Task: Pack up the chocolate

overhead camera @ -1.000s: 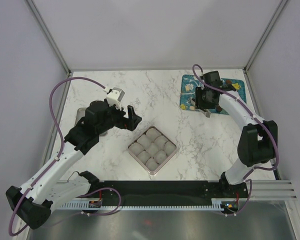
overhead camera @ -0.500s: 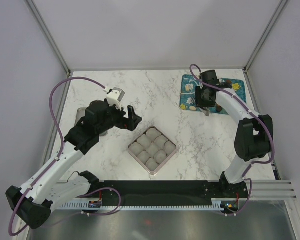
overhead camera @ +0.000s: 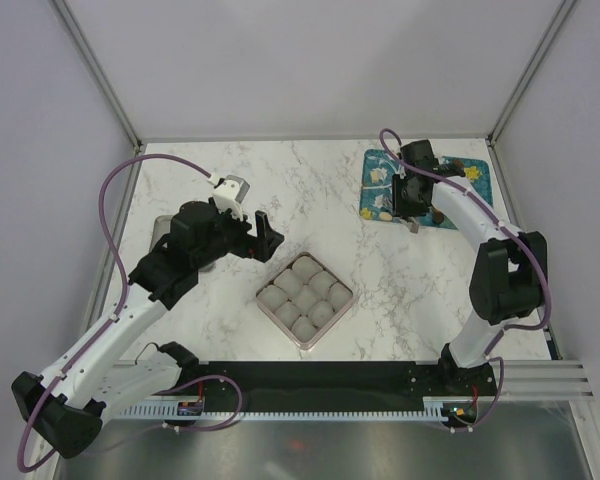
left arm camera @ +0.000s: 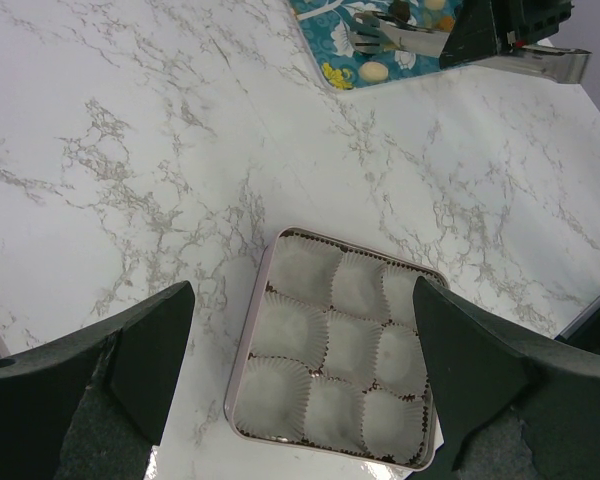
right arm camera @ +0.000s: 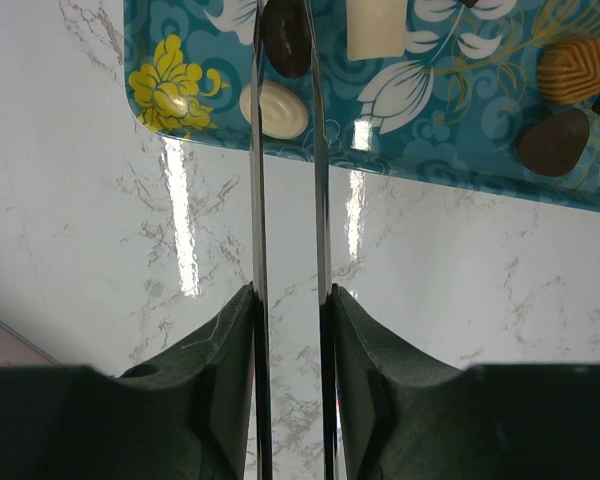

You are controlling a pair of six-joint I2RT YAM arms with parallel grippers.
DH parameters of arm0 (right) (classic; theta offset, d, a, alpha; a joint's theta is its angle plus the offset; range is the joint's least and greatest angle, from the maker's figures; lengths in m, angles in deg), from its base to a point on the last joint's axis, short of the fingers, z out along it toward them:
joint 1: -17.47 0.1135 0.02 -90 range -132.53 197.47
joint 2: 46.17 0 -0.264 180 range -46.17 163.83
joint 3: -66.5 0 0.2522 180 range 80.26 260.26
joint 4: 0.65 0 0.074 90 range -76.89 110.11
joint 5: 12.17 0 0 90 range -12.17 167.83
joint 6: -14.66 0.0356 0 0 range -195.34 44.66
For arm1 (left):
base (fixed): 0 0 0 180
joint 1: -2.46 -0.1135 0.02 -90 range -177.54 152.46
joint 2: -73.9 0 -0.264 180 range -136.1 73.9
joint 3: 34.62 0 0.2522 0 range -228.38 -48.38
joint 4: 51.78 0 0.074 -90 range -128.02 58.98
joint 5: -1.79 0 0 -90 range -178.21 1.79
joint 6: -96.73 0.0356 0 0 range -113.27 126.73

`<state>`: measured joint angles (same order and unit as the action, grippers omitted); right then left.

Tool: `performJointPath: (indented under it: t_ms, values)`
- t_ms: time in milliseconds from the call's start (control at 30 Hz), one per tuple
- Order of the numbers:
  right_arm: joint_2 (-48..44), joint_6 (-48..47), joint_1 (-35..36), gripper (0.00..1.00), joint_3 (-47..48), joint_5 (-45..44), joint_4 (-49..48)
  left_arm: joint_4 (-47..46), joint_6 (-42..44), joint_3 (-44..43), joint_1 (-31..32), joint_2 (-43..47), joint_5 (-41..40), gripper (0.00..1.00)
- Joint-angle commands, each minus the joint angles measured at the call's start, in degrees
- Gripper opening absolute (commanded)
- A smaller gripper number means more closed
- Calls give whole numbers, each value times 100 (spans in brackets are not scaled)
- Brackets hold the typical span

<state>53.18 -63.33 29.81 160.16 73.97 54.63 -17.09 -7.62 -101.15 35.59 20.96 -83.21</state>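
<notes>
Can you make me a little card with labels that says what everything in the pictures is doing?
Pale pink square tray: on the white marble table
Pale grey paper cups: nine in the tray, all empty
Left pincer: open, empty, near the tray
Teal flowered mat: at the table's far right
Right pincer: thin metal blades either side of the dark brown oval chocolate; pinching unclear
Cream round chocolate: loose on the mat, beside the blades
Packed: none yet
</notes>
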Motion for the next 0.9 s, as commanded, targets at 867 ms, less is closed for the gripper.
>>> performJointPath:
  t_ms: [867]
  values:
    - [-2174, 1681, 3564, 28, -729, 245, 367, 553, -42, 250, 1, 1031, -807, 97]
